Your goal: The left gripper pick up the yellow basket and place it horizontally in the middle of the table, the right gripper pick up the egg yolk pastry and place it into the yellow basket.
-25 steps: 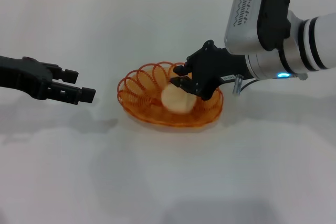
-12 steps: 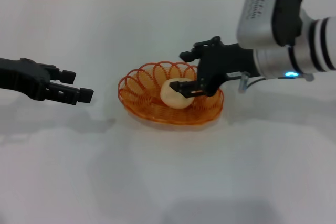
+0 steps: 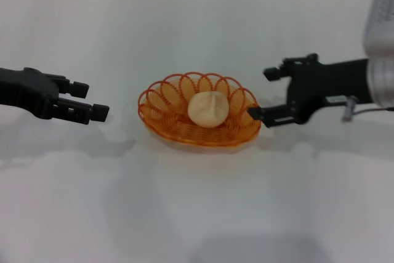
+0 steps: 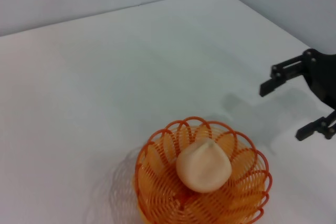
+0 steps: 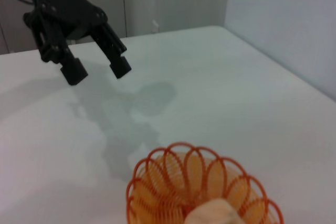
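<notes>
— Both grippers are empty on my screens. The right gripper (image 3: 258,93) has its jaws spread wide, just off the basket's rim; the left gripper (image 3: 91,101) hangs well apart on the other side, jaws parted too.

— Where's the pastry?

— The egg yolk pastry (image 3: 209,109) sits in the hollow of the orange basket (image 3: 161,100), beyond the right jaws' tips and not between them. The basket rests flat on the counter (image 3: 197,207).

— How would it handle?

— I judge it light, soft and crumbly, so I'd take it gently across its round sides, not on the peaked crease. The wire basket looks light and springy; its looped rim is the place to pinch.

— Orientation?

— Pastry peak up. The basket's long axis runs from one gripper toward the other, opening upward.
</notes>
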You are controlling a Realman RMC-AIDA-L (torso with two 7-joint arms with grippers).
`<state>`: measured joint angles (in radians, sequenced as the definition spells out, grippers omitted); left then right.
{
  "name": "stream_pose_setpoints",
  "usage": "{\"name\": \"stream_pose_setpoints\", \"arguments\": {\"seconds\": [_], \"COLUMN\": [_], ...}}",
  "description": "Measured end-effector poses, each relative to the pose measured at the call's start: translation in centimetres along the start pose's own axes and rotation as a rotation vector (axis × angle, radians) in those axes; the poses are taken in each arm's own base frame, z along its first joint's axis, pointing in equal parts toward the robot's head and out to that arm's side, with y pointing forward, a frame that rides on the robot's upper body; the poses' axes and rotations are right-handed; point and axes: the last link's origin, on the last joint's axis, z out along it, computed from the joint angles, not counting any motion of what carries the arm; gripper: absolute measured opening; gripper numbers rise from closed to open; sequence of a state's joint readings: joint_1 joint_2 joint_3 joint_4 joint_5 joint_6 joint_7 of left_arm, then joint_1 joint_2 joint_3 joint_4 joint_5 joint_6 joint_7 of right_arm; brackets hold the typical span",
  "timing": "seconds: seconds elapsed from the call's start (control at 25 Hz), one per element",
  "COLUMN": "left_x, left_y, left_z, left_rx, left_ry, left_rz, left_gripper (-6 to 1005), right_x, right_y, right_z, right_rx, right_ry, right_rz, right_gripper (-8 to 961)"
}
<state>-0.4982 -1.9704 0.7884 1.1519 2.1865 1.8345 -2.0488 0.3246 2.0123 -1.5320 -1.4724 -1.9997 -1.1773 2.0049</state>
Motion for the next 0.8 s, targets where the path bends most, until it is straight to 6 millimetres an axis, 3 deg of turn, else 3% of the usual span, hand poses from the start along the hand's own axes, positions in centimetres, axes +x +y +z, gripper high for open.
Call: {"name": "stream_pose_setpoints", "arguments": {"seconds": [0.28,0.8], "left_x": [-0.3,0.1], "left_y": [0.0,0.2], "left_z": [0.0,0.2], "left_rx": [-0.001,-0.011], "left_ry": [0.004,0.011], "left_rz": [0.024,0.066], "left_gripper": [872,872], "right_x": [1.8,2.1], "right_y": [0.2,0.7], "right_z": [-1.9,-2.7], "right_rx": [-0.044,-0.087], "right_ry": [0.035,0.049], "right_rz": [0.038,0.006], "right_gripper": [792,784]}}
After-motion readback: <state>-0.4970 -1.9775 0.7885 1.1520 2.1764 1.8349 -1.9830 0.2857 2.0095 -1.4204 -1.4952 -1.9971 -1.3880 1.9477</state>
